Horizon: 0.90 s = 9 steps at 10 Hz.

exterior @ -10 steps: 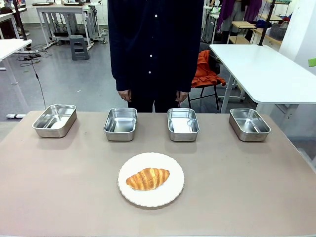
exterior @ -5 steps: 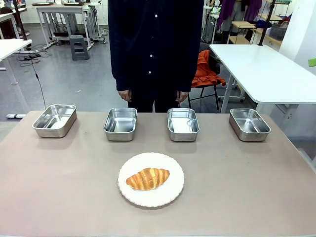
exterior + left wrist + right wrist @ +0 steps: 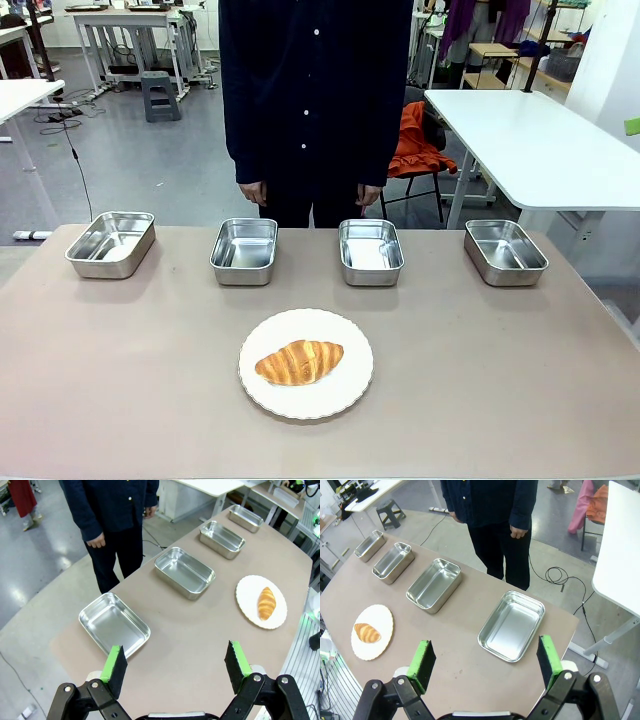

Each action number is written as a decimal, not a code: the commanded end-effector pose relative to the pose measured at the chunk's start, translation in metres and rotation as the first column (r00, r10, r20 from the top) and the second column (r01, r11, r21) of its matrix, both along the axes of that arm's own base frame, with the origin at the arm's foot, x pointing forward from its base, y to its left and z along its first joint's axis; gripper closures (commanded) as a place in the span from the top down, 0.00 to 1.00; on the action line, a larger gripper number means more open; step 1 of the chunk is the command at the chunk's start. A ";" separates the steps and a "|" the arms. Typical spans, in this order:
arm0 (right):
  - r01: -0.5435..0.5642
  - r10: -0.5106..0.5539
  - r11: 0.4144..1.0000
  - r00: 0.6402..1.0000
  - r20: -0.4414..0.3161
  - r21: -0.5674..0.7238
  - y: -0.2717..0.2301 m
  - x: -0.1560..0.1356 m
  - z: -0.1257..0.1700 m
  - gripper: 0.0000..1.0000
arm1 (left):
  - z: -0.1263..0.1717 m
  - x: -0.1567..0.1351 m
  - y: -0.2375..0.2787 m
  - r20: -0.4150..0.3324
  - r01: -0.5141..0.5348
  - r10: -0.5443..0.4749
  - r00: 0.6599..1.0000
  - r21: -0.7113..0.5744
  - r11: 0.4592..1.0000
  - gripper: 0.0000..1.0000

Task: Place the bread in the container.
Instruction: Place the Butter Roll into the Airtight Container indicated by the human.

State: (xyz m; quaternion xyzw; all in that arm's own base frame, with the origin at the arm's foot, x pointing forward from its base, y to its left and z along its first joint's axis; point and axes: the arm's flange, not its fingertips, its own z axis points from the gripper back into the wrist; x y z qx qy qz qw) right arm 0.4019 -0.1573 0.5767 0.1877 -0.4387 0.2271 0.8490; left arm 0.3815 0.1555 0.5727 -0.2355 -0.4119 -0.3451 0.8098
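Note:
The bread (image 3: 299, 362), a golden-brown croissant, lies on a round white plate (image 3: 345, 395) near the front middle of the table; it also shows as the bread (image 3: 266, 603) in the left wrist view and the bread (image 3: 367, 632) in the right wrist view. Several steel containers stand in a row at the far side: one container (image 3: 111, 243) far left, one (image 3: 244, 251) and one (image 3: 370, 252) in the middle, one (image 3: 505, 252) far right. My left gripper (image 3: 175, 662) hangs open high over the near left side. My right gripper (image 3: 484, 662) hangs open high over the near right side.
A person in a dark shirt (image 3: 315, 100) stands at the far edge behind the middle containers, hands (image 3: 252, 192) down at the sides. A white table (image 3: 530, 140) stands off to the right. Bare tabletop (image 3: 120, 370) lies either side of the plate.

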 end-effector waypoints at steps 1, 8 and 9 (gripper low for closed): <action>-0.007 0.007 1.000 1.000 0.016 0.009 -0.001 0.002 0.000 1.00 | 0.001 -0.001 0.000 0.006 0.000 0.000 1.000 -0.006 1.000 1.00; -0.007 0.007 1.000 1.000 0.016 0.009 -0.001 0.002 0.000 1.00 | 0.001 -0.001 0.000 0.006 0.000 0.000 1.000 -0.006 1.000 1.00; -0.007 0.007 1.000 1.000 0.016 0.009 -0.001 0.002 0.000 1.00 | 0.001 -0.001 0.000 0.006 0.000 0.000 1.000 -0.006 1.000 1.00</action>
